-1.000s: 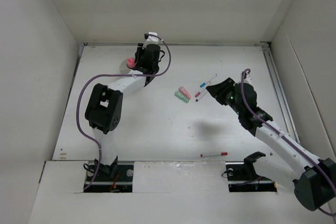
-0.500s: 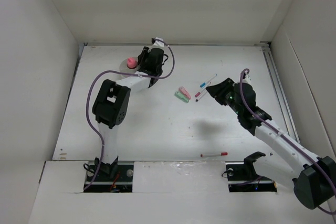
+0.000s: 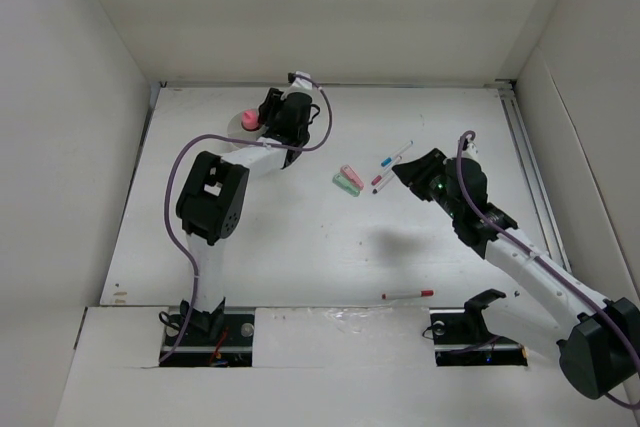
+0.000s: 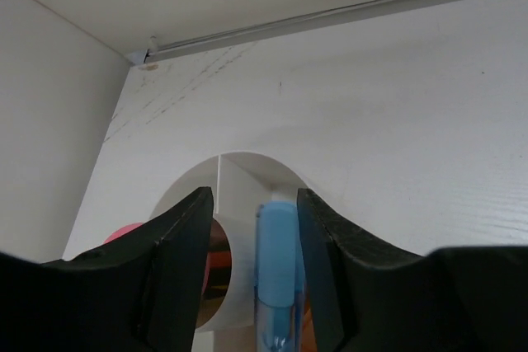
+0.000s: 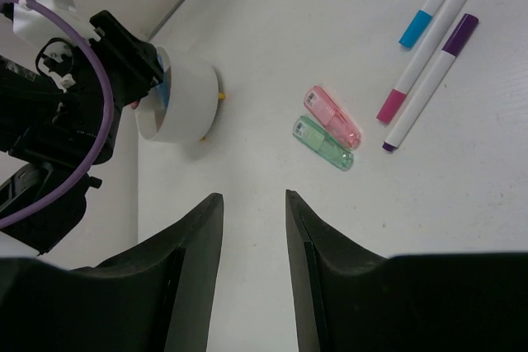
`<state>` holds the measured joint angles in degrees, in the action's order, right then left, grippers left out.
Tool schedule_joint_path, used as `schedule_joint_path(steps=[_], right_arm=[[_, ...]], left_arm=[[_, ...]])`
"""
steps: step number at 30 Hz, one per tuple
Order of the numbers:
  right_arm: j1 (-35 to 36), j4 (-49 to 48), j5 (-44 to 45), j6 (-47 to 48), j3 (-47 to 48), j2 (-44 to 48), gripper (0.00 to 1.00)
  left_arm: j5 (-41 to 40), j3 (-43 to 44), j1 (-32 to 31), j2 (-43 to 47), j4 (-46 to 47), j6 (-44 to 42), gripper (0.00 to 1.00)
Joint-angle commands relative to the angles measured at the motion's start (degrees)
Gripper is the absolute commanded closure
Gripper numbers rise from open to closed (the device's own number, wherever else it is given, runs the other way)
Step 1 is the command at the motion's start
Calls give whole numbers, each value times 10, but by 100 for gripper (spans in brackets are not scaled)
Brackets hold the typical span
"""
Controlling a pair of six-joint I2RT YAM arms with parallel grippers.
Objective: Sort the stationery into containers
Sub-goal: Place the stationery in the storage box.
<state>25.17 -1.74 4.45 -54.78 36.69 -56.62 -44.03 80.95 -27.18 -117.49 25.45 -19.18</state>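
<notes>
Cup (image 5: 188, 109) sits far back on the left by the wall, with a pink thing (image 3: 250, 119) and a blue pen (image 4: 276, 278) in it. Left gripper (image 4: 253, 197) hangs over it, fingers apart, the pen loose between them. Two small see-through tubes and three pens (image 5: 422, 53) lie mid-table. Right gripper (image 5: 252, 198), a little open, holds nothing. Red pen (image 3: 408, 294) lies near the front edge, with open table (image 3: 300, 247) around it.

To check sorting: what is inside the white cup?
The cup holds a pink item beside its divider; a blue pen cap at the left gripper pokes in. Its bottom is hidden.
</notes>
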Motion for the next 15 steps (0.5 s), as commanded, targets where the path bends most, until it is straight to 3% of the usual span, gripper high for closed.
schedule_joint_path(steps=[1, 6, 15], right_arm=[[3, -20, 9, 10, 19, 7, 58], [3, -20, 9, 10, 19, 7, 58], [3, -20, 21, 10, 19, 12, 58]], left_arm=[[-18, -1, 0, 16, 10, 11, 57], [-13, 11, -5, 34, -6, 23, 53], [12, 94, -39, 60, -96, 98, 71]])
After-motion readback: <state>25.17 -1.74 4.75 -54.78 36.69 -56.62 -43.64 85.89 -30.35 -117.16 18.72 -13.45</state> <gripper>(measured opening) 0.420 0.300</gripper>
